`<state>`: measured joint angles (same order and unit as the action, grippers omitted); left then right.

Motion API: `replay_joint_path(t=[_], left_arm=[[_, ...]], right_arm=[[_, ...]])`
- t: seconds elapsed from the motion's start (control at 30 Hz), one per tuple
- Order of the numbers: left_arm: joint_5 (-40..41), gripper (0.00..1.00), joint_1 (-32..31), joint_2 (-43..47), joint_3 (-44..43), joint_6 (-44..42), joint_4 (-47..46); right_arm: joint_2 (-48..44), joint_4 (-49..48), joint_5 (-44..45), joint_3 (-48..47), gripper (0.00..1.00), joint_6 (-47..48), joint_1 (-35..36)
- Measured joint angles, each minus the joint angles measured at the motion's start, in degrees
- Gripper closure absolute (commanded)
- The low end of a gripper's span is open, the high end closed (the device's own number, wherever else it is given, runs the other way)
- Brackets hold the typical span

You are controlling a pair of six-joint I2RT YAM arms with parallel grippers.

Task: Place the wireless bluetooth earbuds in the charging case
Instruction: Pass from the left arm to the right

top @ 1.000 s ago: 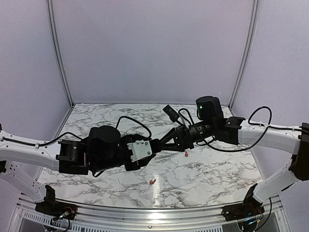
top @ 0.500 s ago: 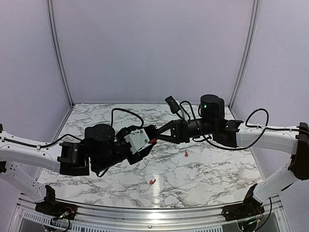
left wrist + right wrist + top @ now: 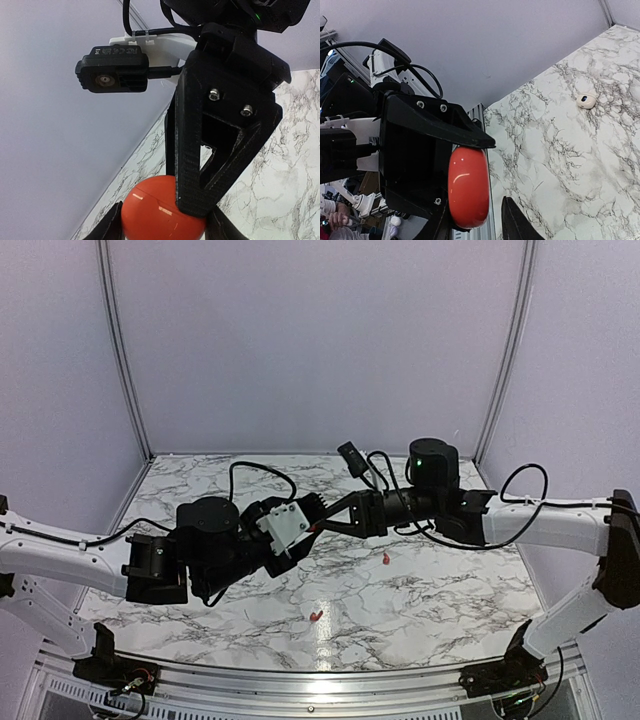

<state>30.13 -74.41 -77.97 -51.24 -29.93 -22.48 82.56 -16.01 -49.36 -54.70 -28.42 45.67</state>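
Observation:
The charging case (image 3: 150, 215), a red round puck with its lid closed, is held in the air between the fingers of my left gripper (image 3: 165, 227), which is shut on it. In the top view the case (image 3: 315, 529) is a red speck where the two grippers meet above the table's middle. My right gripper (image 3: 475, 225) is open and straddles the case (image 3: 468, 187); one finger (image 3: 512, 220) stands apart from it. In the left wrist view a right finger (image 3: 200, 165) overlaps the case. Two earbuds lie on the marble, one (image 3: 386, 560) to the right and one (image 3: 316, 616) near the front.
A small white object with a dark spot (image 3: 585, 100) lies on the marble table (image 3: 450, 590). The right wrist camera (image 3: 112, 68) and its cables sit on the right gripper's wrist. Purple walls enclose the table on three sides.
Both grippers have moved only slightly, staying together at the case. Little has moved in the last half second.

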Motion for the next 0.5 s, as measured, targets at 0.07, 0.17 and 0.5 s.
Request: replay_joint_path(t=[0.07,0.17,0.5], left_arm=[[0.0,0.71,0.0,0.0,0.0,0.0,0.0],[0.3,0.69,0.0,-0.2,0.0,0.0,0.0],[0.4,0.07,0.0,-0.2,0.6,0.4,-0.6]], right_arm=[[0.2,-0.1,0.0,0.0,0.73,0.0,0.0],[0.2,-0.3,-0.1,0.0,0.81,-0.1,0.0],[0.3,0.6,0.0,-0.6,0.92,1.0,0.0]])
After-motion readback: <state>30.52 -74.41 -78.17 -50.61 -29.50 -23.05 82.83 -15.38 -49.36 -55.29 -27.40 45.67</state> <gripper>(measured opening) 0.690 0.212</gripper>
